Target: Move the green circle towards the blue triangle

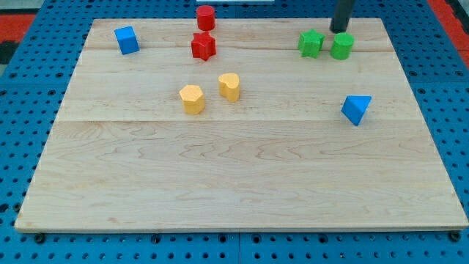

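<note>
Tip: my tip [339,31], the lower end of the straight dark rod, has no fingers or jaws to open or close; it sits at the far edge of the green circle, touching it or very nearly so, I cannot tell which.
Task's thing: the small green round block, the green circle [341,45], stands just on the view's bottom side of my tip, near the board's top right.
Key relation: the blue triangle [356,109], a blue wedge-shaped block, lies well apart from the green circle, toward the view's bottom and slightly to the view's right. Tip, circle and triangle stand almost in a line, so I judge a push toward the view's bottom, leaning a little right, would carry the circle the right way.
Neighbour: the green star-shaped block [311,43] sits just beside the green circle on the view's left, not touching; a push straight down should leave it alone.
Surface: the pale wooden board [242,191] is flat and smooth, and the stretch between the green circle and the blue triangle holds no other block.
Others, well left of the green circle: red cylinder [206,17], red star-shaped block [203,46], two yellow blocks [211,92], blue cube [127,39].
Risk: the round block may slip sideways off the tip if the push is off-centre.
</note>
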